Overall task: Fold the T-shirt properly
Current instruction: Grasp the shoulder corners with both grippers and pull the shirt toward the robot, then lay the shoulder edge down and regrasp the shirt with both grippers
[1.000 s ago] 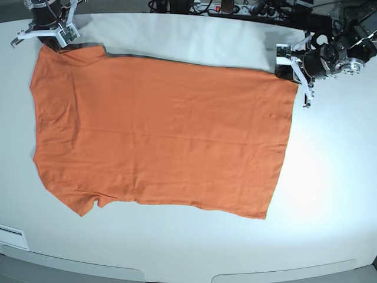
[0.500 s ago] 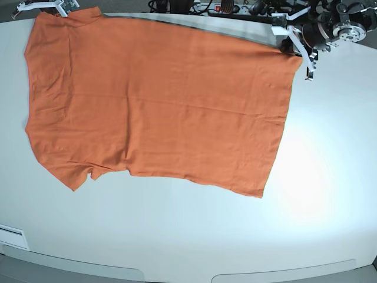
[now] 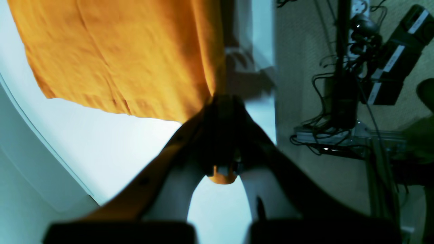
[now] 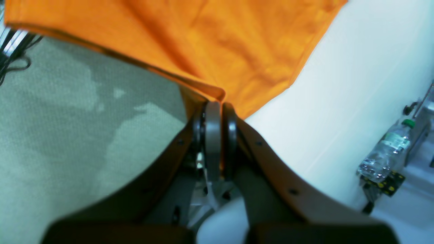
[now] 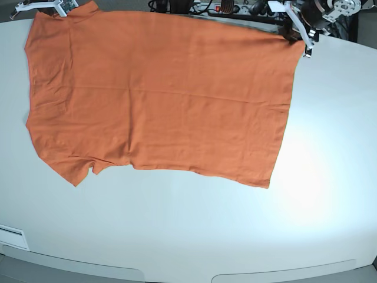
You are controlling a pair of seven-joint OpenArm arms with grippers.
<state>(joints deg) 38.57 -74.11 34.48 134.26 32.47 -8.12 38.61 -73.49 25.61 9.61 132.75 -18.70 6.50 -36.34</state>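
The T-shirt (image 5: 159, 100) is spread out and mostly smooth, its far side lifted off the white table (image 5: 194, 236), long axis running side to side in the base view. The sleeve/shoulder end is by the right gripper (image 5: 50, 7) at that view's left, and the hem end is by the left gripper (image 5: 297, 32) at that view's right. One sleeve sticks out toward the near-left corner. The far edge of the shirt is up in the air by the table's back edge, w/ both grippers holding it there.

Containers: only one I can spot is a clear plastic bottle (image 4: 385, 157) w/ a green cap, off to the side of the right gripper's fingers on the floor side (looks like water in it, can't tell how much).

Fingers: right gripper (image 4: 220, 101) has its pads (image 4: 213, 135) pressed together, pinching a corner of orange fabric that fans out just past the tips. Left gripper (image 3: 222, 101) is pretty dark and blurry in its wrist cam, but its fingers are closed on the shirt's edge too, w/ a bit of orange poking out behind them. Cables and a power strip (image 3: 339, 135) lie off the table beside the left fingers.
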